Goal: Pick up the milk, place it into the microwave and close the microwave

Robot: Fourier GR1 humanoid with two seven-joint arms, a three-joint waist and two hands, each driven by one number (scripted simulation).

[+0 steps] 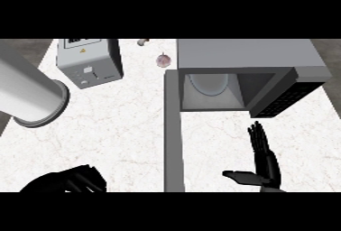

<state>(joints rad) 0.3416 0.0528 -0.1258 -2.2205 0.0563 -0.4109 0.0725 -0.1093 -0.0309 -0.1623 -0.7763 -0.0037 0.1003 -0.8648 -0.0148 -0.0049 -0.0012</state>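
Fingers of the right hand (263, 164) at the lower right of the frame stand straight and spread, thumb out to the side, holding nothing. Curled fingers mark the left hand (66, 182) at the lower left edge; whether it holds anything cannot be told. Filling the upper right, the microwave (246, 58) stands with its door (173, 135) swung open. Its glass turntable (209, 83) shows inside. At upper left sits a grey toaster (90, 61). Between them lies a garlic bulb (163, 59). No milk can be made out.
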